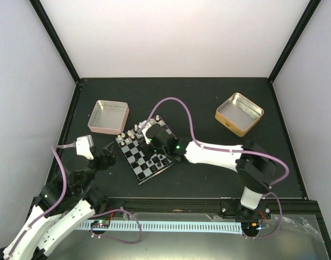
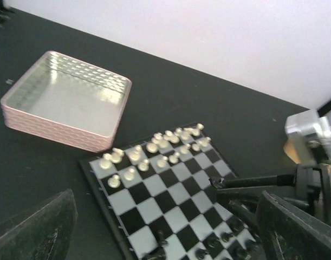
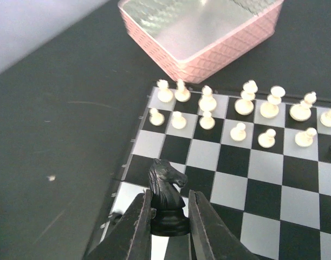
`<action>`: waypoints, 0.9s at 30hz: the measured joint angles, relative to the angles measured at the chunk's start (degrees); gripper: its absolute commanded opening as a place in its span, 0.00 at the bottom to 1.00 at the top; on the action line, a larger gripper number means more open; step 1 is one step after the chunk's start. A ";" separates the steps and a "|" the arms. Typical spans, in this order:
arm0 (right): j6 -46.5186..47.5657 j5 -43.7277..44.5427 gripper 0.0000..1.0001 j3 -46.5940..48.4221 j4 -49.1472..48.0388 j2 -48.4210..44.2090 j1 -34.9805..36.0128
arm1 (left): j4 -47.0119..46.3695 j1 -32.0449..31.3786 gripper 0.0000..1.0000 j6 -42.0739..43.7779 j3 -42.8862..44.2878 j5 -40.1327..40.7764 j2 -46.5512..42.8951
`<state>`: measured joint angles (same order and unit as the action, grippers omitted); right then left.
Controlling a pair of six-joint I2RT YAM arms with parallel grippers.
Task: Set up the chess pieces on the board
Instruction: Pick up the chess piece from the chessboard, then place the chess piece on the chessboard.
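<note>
Gripping a black knight (image 3: 166,181) over the board (image 3: 265,165) is the right claw (image 3: 169,195); the left claw (image 2: 168,197) gapes wide.

The small square chessboard (image 1: 134,158) is checkered in black and silvery-grey inside a thin dark rim. The tiny pale chessmen (image 3: 240,131) are creamy silvery-white. The tiny dark chessmen (image 1: 159,159) are black, as is the glossy black knight (image 3: 166,189). The right claw (image 3: 169,212) is a duller charcoal. The pink rectangular tin (image 3: 230,51) has a diamond-embossed wall and a silvery inside; the gold square tin (image 1: 228,122) is silvery within too. The matte bench (image 1: 208,103) is black. The right arm (image 1: 214,153) and left arm (image 1: 51,230) are white with black joints, and the cables (image 1: 170,99) are purple.
</note>
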<state>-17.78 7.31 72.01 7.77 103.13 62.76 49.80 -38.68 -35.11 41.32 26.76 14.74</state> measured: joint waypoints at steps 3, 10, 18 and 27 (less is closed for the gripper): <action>2.38 -4.22 0.09 -8.46 -8.22 -7.06 -0.24 | -3.34 0.04 0.97 -1.25 -2.12 -5.03 0.28; 6.03 -10.47 0.09 -21.53 -20.87 -16.50 -0.17 | -18.38 0.09 0.99 -6.27 -11.63 -21.97 4.15; 7.28 -13.57 0.10 -31.32 -31.65 -24.52 -0.22 | -25.55 0.09 0.71 -9.42 -10.14 -31.98 11.37; 7.67 -13.92 0.10 -32.59 -35.26 -26.25 -0.22 | -25.88 0.11 0.22 -8.96 -5.86 -39.08 17.53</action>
<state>-10.11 -6.61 39.42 -27.49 76.88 62.54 23.92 -38.57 -44.07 35.46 -12.32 32.27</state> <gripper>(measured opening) 0.147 0.328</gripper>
